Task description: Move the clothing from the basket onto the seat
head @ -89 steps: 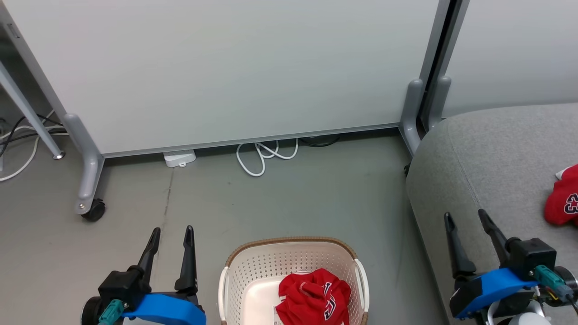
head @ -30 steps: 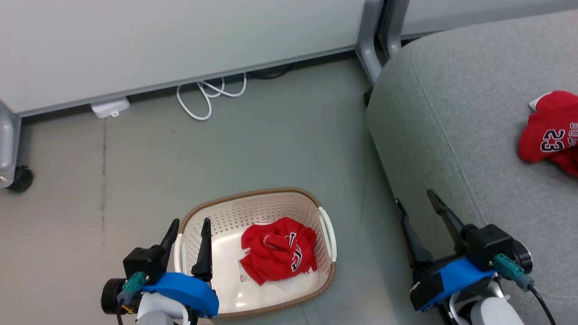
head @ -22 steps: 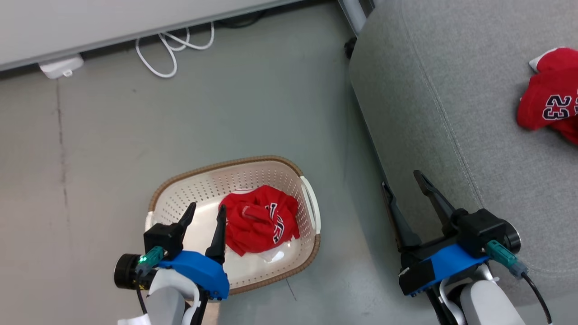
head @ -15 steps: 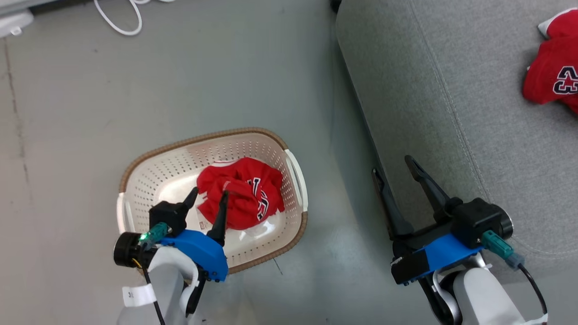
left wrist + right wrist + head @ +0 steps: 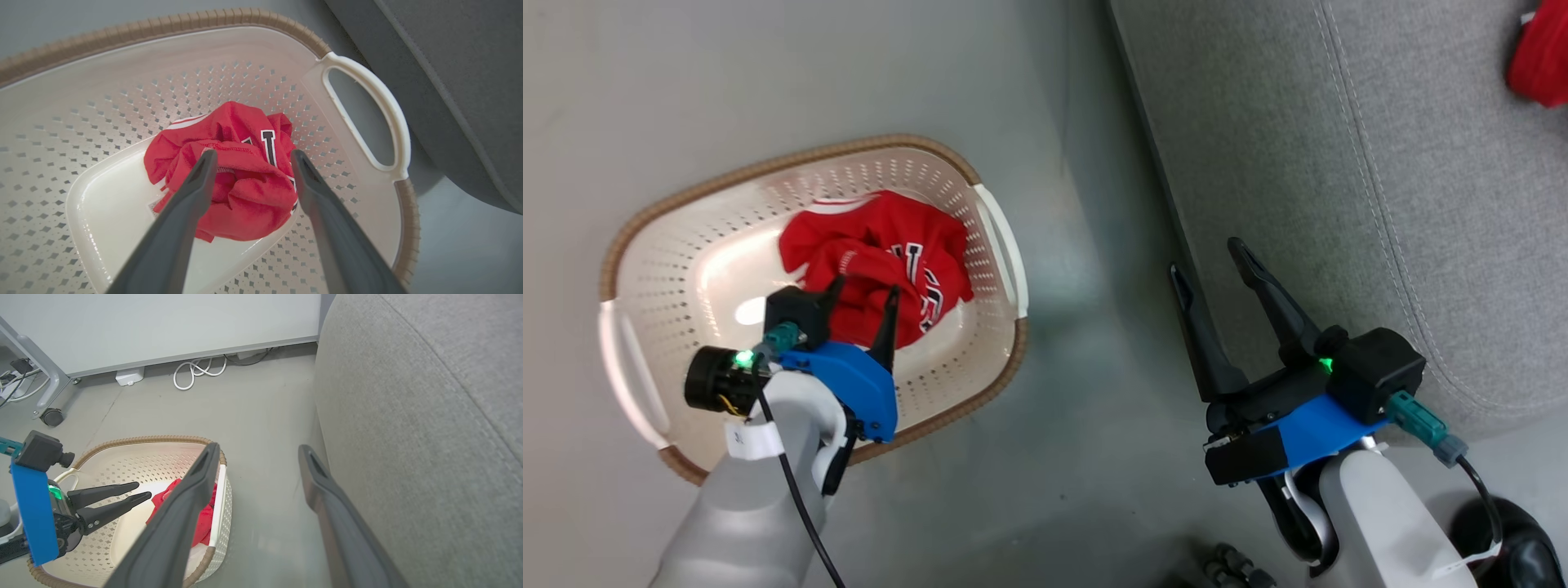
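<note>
A crumpled red jersey lies in the cream perforated basket on the floor. My left gripper is open inside the basket, just above the garment. In the left wrist view its fingers straddle the red jersey, left gripper, without closing. My right gripper is open and holds nothing, over the floor beside the grey seat. A second red jersey lies on the seat at the top right edge. The right wrist view shows the right gripper, the basket and the left gripper.
A white partition panel on a castor foot stands beyond the basket, with a coiled white cable and a white adapter at its base. Bare grey floor separates basket and seat. The basket's white handle faces the seat.
The head camera has tilted down and the whole picture has shifted. My left gripper has gone down into the basket and now sits over the jersey. The right gripper has stayed open.
</note>
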Robot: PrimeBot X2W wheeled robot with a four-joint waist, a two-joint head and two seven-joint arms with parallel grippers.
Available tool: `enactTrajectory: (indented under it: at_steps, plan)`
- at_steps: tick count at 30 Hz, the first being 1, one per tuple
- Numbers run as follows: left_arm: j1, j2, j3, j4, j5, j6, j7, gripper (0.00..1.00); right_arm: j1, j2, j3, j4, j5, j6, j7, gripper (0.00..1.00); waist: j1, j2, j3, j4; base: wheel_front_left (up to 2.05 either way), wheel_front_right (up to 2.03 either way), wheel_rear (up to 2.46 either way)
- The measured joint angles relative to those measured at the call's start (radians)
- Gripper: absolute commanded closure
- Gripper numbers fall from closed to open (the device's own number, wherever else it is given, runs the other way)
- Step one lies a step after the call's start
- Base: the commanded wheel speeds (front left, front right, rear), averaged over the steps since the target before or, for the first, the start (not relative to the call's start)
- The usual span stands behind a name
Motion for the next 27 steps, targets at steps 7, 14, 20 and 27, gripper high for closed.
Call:
enactTrajectory:
  at_steps: [7,14,20,27]
  plan:
    - [-0.046,0.019,-0.047,0.047,-0.040,0.000,0.035,0.00,-0.021,0.000,0.033,0.023,0.045,0.000,-0.017,0.00,-0.0001,0.0000,0.066,-0.055,0.00,0.00,0.00]
    - [-0.054,0.036,-0.101,0.057,-0.102,0.000,0.074,0.00,-0.038,0.000,0.051,0.024,0.079,0.000,-0.021,0.00,-0.0001,-0.0001,0.104,-0.094,0.00,0.00,0.00]
    - [-0.086,0.060,-0.108,0.097,-0.117,0.002,0.083,0.00,-0.038,0.000,0.059,-0.008,0.098,0.000,-0.021,0.00,-0.0002,-0.0001,0.133,-0.116,0.00,0.00,0.00]
    - [-0.126,0.068,-0.113,0.145,-0.120,0.016,0.087,0.00,-0.037,0.000,0.068,-0.032,0.115,0.000,-0.021,0.00,-0.0001,-0.0001,0.168,-0.142,0.00,0.00,0.00]
